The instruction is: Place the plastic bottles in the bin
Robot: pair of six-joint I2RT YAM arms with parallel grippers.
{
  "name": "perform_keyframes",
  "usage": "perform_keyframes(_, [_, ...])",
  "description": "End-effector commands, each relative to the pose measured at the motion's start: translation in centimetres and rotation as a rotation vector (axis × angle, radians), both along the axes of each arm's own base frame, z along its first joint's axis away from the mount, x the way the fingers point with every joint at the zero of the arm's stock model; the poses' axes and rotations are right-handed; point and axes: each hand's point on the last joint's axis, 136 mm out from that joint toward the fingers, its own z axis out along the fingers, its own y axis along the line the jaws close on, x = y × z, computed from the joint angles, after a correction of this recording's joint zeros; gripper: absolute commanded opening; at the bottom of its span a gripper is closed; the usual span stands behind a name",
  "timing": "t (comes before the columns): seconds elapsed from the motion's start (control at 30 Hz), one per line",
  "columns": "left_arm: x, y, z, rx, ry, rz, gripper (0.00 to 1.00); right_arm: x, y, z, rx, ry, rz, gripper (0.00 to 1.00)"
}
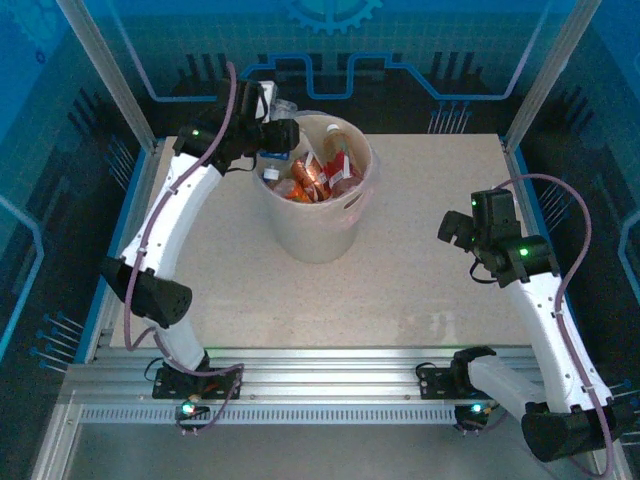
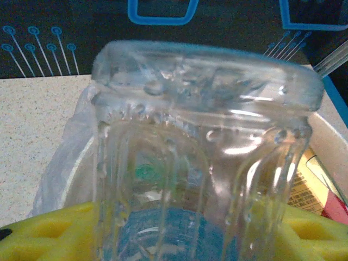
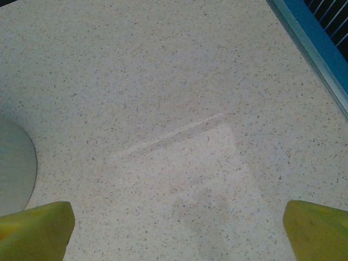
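A clear plastic bottle (image 2: 201, 141) with a blue label sits between the yellow fingers (image 2: 49, 234) of my left gripper (image 2: 179, 234), which is shut on it; its base points up toward the camera. My left gripper (image 1: 288, 135) hovers at the left rim of the white bin (image 1: 340, 225). The bin's bag-lined edge (image 2: 70, 157) lies right under the bottle. Several bottles (image 1: 315, 180) with red and orange labels lie inside. My right gripper (image 1: 455, 232) hangs open over bare table at the right, its jaws (image 3: 179, 231) wide apart with nothing between them.
The speckled table top (image 1: 420, 290) stretches between the bin and the right arm. Blue-edged enclosure walls (image 1: 520, 170) close the sides and back. The bin's grey wall (image 3: 13, 168) shows at the left of the right wrist view.
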Motion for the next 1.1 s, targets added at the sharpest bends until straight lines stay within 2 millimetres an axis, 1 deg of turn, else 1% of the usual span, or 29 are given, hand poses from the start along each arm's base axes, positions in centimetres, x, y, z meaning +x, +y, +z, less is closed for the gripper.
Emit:
perform_keyframes(0.0, [-0.7, 0.1, 0.3, -0.025, 0.031, -0.002, 0.66, 0.3, -0.1, -0.2, 0.004, -0.006, -0.002, 1.00])
perform_keyframes(0.2, [-0.9, 0.1, -1.1, -0.002, 0.081, -0.013, 0.76, 0.6, 0.1, -0.4, 0.012, -0.003, 0.002, 1.00])
perform_keyframes(0.27, [-0.9, 0.0, -1.5, 0.001, 0.091, -0.018, 0.82, 0.6, 0.1, -0.4, 0.014, -0.002, 0.003, 1.00])
perform_keyframes(0.37, [-0.6, -0.1, -1.5, 0.003, 0.084, -0.021, 0.88, 0.7, 0.1, -0.4, 0.014, -0.002, 0.005, 1.00])
perform_keyframes(0.4, [-0.6, -0.1, -1.4, 0.001, 0.079, -0.022, 0.89, 0.6, 0.2, -0.4, 0.015, -0.001, 0.005, 1.00])
perform_keyframes(0.6, [0.0, -0.1, 0.6, -0.020, 0.004, -0.015, 0.90, 0.7, 0.2, -0.5, 0.014, 0.000, 0.007, 1.00])
perform_keyframes(0.77, [0.7, 0.6, 3.6, -0.025, -0.116, 0.027, 0.91, 0.8, 0.3, -0.5, 0.019, 0.001, 0.009, 1.00])
perform_keyframes(0.9, [1.6, 0.9, 5.2, -0.035, -0.208, 0.051, 0.93, 0.9, 0.4, -0.6, 0.021, 0.005, 0.014, 1.00])
perform_keyframes(0.97, [2.3, 0.9, 5.6, -0.039, -0.250, 0.067, 0.91, 1.0, 0.4, -0.7, 0.022, 0.008, 0.013, 1.00])
perform_keyframes(1.07, [3.5, 1.0, 5.4, -0.032, -0.283, 0.087, 0.82, 1.0, 0.5, -0.8, 0.025, 0.010, 0.016, 1.00])
